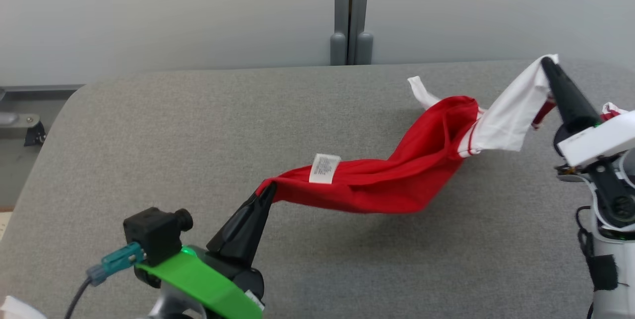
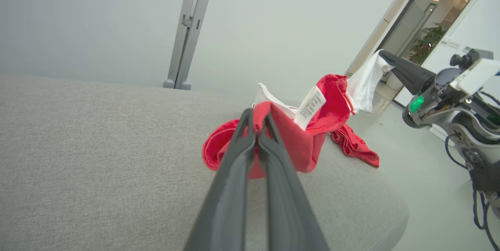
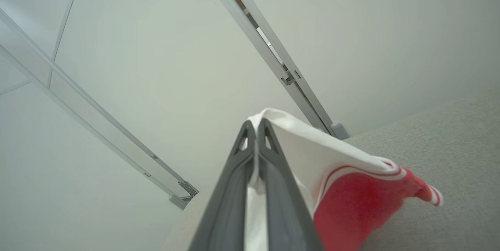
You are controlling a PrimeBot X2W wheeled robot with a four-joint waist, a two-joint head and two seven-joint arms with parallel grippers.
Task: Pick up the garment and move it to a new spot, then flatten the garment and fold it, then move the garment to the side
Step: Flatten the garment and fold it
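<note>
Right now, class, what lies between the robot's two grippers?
The red and white garment, strung from the left gripper to the right gripper over the grey table, with a white label on its red part. The head view shows it.

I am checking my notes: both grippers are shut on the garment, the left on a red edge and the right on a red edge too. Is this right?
Not quite. The right gripper is shut on a white part of the garment, not a red edge, as the right wrist view shows. The left gripper is indeed shut on a red edge.
</note>
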